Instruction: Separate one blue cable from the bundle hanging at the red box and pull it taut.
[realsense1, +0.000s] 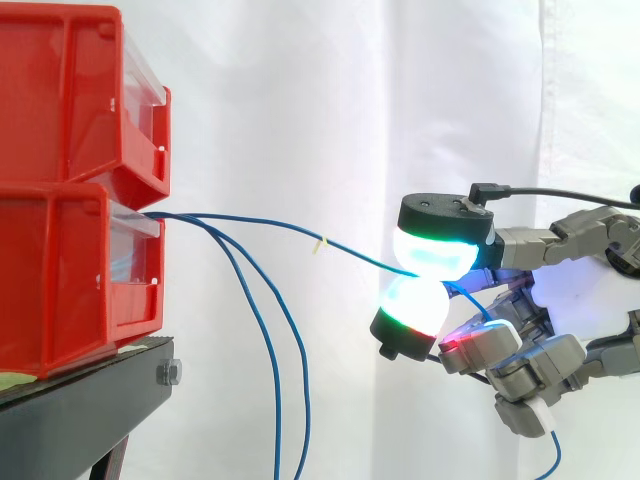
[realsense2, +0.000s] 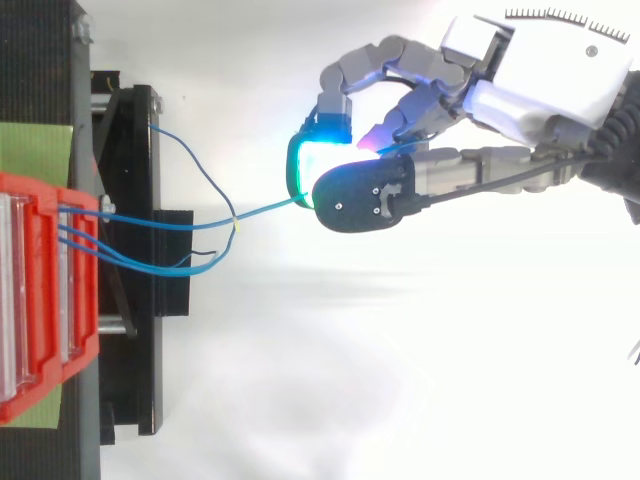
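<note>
Plainly, the hand (realsense2: 540, 85), at 3 o'clock in the side view, pinches one thin blue cable (realsense1: 350, 254) between two glowing fingertips (realsense1: 435, 252) pressed together. The cable bears a small pale yellow tag (realsense1: 320, 243), too small to read, and runs nearly straight toward 9 o'clock to the lower of two stacked red bins (realsense1: 60, 290). Beside it, loose blue cables (realsense1: 279, 400) droop toward 6 o'clock. The bins sit on a black stand (realsense1: 80, 410) before the white curtain (realsense1: 300, 100).
</note>
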